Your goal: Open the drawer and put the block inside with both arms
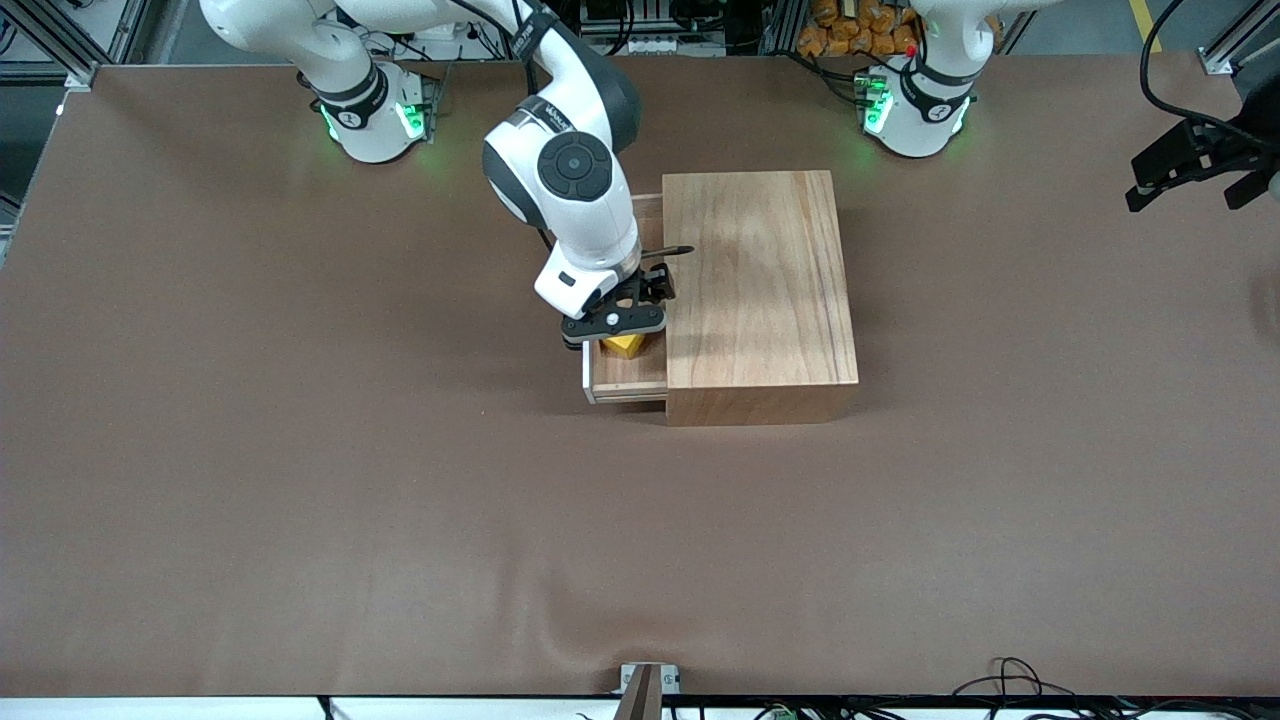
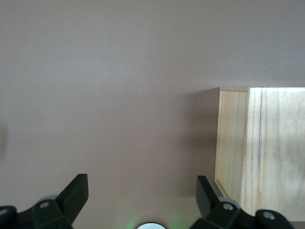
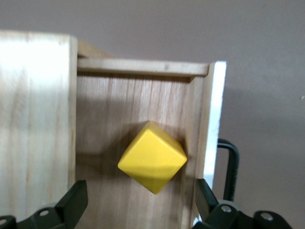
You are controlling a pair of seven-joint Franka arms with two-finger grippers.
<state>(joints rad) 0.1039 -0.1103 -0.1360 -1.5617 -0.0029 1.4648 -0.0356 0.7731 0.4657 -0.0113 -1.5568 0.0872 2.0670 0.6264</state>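
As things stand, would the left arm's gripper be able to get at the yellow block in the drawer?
Probably not: the right gripper, open, hangs directly over the block in the drawer, while the left gripper, open, waits high above one side of the table.

We see the drawer (image 1: 628,378) pulled out of the wooden box (image 1: 760,290); inside lies the yellow block (image 3: 152,157), tilted, apart from the white-edged front.
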